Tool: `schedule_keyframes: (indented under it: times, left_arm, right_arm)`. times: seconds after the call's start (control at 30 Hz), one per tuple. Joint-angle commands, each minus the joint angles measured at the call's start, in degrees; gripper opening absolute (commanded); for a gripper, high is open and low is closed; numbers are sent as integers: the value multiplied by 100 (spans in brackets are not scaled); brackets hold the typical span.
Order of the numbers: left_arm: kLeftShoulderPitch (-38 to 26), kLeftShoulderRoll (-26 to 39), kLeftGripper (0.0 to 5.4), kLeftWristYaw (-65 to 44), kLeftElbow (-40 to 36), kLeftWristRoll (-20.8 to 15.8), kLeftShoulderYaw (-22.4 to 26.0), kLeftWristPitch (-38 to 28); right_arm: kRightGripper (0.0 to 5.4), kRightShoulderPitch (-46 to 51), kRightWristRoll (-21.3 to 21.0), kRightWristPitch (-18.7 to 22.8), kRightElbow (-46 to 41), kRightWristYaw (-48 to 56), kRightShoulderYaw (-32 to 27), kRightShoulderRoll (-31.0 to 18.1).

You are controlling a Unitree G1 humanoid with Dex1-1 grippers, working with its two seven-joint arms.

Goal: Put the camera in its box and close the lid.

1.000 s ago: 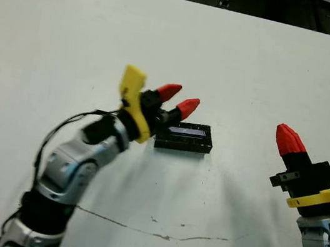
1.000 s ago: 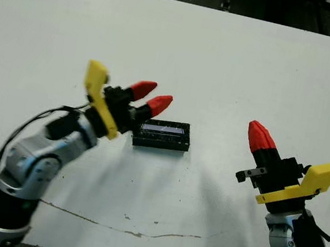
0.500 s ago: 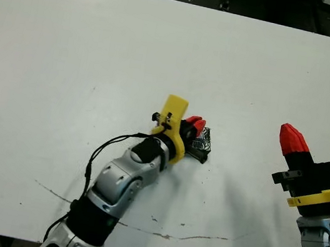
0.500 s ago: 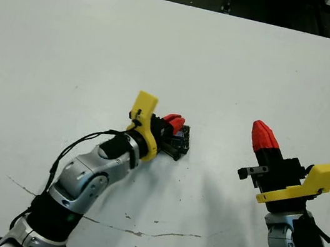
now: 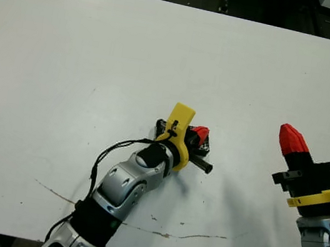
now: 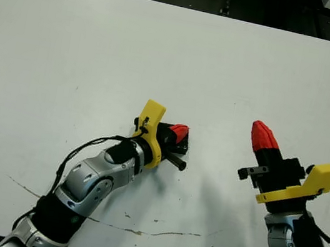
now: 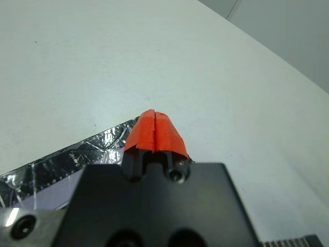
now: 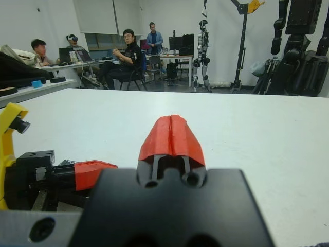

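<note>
Though half-hidden — box (image 7: 56,162) seemingly under left tool (image 5: 199,133)

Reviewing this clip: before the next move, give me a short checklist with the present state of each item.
1. Lid on the box: cannot tell; the left gripper covers most of it.
2. Camera inside the box: cannot tell; not visible.
3. Left gripper over the box, fingers shut, tips together: ok.
4. Left gripper touching the box: cannot tell.
5. Right gripper off the box, raised to its right, shut and empty: ok.
6. Box fully on the table, away from the edges: ok.
</note>
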Motion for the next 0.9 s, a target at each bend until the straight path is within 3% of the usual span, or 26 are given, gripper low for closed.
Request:
schedule_keyframes:
  times: [0.03,0.23,0.4,0.53,0.67,0.9]
  left_arm:
    - [661,4,2,80,395,-69,206,630]
    - [1011,630,2,-432,-1221,-569,489,510]
    - [1297,1101,2,-881,-2416,-890,1202,-20]
    - [1574,1371,2,-1074,-2951,-1014,1878,-730]
    - [1869,1460,2,-1161,-2859,-588,2256,-2117]
    - [2345,1253,2,-835,-2178,177,2497,-3846]
  right_arm:
    - [0,91,-47,35,-19,19,10,-43]
    - [0,104,-10,3,-29,65,22,-9]
    - [0,127,-21,-29,-55,96,54,3]
    - [0,162,-77,43,-152,-91,113,90]
    - [0,149,-139,58,-161,-257,214,215]
    - [0,62,-401,-60,42,-560,359,516]
